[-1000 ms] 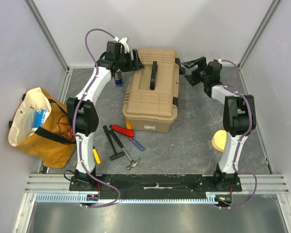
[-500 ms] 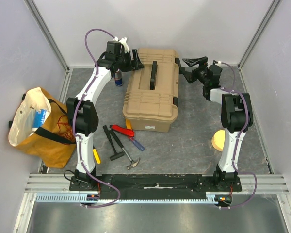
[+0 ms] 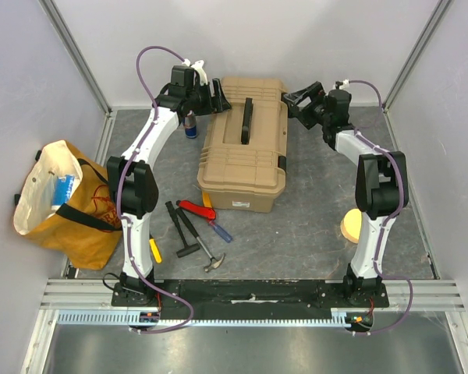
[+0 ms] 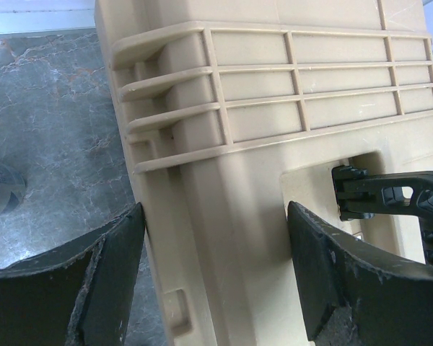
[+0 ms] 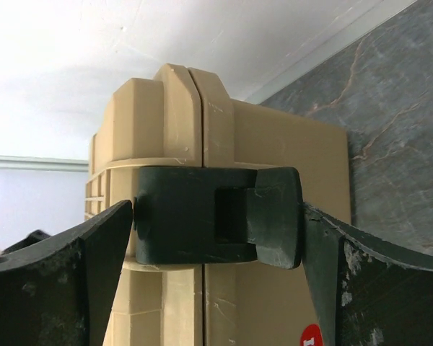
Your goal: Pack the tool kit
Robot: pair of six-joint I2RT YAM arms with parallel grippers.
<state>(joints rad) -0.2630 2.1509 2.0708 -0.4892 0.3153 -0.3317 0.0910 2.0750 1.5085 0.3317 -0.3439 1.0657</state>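
Swung leftward since earlier, the right gripper (image 3: 296,99) is held spread around the latch (image 5: 216,216) of the toolbox (image 3: 246,160); the left gripper (image 4: 216,249), also spread, apparently steadies the box.

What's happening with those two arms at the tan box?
Both open: left jaws straddle the toolbox edge; right jaws bracket its latch. Toolbox shut, tools loose in front. Nothing seen blocking.

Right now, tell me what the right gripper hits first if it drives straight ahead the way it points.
The black latch on the tan toolbox, on its side. The right wrist view shows it squarely between the open fingers of the right gripper. Depth is unclear.
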